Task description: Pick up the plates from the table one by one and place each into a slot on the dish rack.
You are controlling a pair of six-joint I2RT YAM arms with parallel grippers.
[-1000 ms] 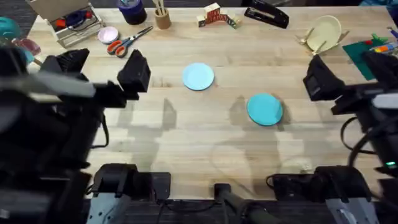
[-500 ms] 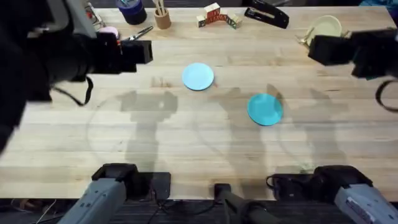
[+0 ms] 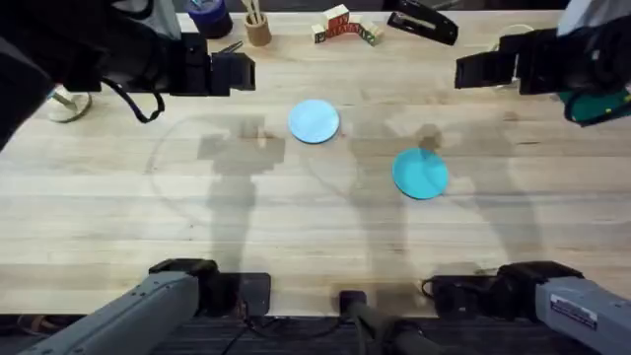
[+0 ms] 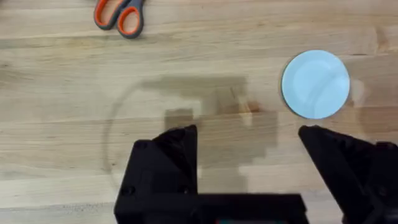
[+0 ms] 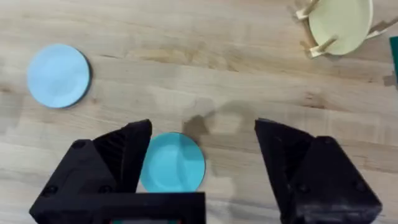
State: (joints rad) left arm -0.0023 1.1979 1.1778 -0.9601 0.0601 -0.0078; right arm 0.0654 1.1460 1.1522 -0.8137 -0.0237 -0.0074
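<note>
Two plates flat on bench (image 3: 296,227), both untouched. Pale blue plate (image 3: 315,120) just past centre, toward 12 o'clock; also seen in left wrist view (image 4: 315,84) and right wrist view (image 5: 58,75). Teal plate (image 3: 420,173) near it at approx 4 o'clock from pale one, slightly apart, no overlap; in right wrist view (image 5: 172,162) lying between the two black fingers, but lower down on wood, not gripped.

Dish rack (image 5: 339,26) far off at 1–2 o'clock of bench, holding cream plate (image 5: 341,22) tilted between pegs; in overhead mostly hidden behind right arm.

Left tool (image 3: 233,73) raised at approx 10 o'clock of pale plate, fingers spread wide apart, nothing between them but bare wood per left wrist view (image 4: 249,162). Right tool (image 3: 475,71) raised at approx 1 o'clock of teal plate, fingers likewise wide apart (image 5: 202,168), holding nothing.

Further out along far edge, w/ clutter: scissors (image 4: 119,15) w/ orange handles near 11 o'clock, cup of sticks (image 3: 257,27), dark jar (image 3: 208,17), toy blocks (image 3: 342,25) at 12 o'clock, black stapler (image 3: 422,20) toward 1 o'clock. Arm bases at 6 o'clock edge, left & right.
</note>
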